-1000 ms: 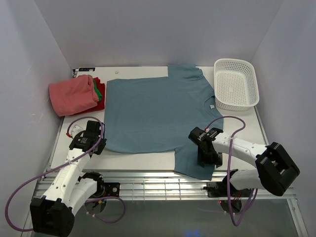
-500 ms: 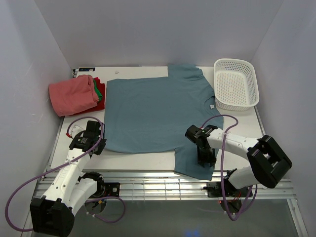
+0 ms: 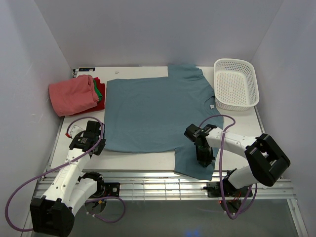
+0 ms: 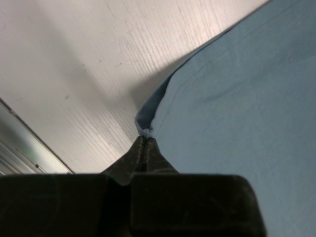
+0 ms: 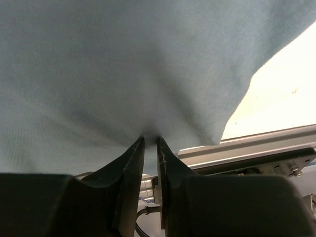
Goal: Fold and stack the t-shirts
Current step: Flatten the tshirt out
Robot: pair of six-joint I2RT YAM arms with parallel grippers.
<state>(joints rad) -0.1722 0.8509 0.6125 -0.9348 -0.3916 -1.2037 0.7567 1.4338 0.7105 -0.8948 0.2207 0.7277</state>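
A large teal-blue t-shirt (image 3: 158, 111) lies spread flat on the white table (image 3: 143, 159). My left gripper (image 3: 97, 143) is at its near left corner. In the left wrist view that gripper (image 4: 144, 136) is shut on the hem corner of the teal shirt (image 4: 237, 98). My right gripper (image 3: 205, 159) stands over the near right sleeve. In the right wrist view its narrow jaws (image 5: 149, 140) pinch a pucker of the teal fabric (image 5: 123, 64). Folded salmon-pink (image 3: 73, 95), green (image 3: 94, 88) and red (image 3: 100, 95) t-shirts sit stacked at the far left.
A white mesh basket (image 3: 237, 84) stands at the far right corner, next to the shirt's collar. Metal rails (image 3: 148, 185) run along the table's near edge, just beyond the sleeve. White walls close in on three sides.
The right gripper has shifted slightly left over the sleeve and its jaws have closed in on the fabric. The left arm and the shirt's body have not moved.
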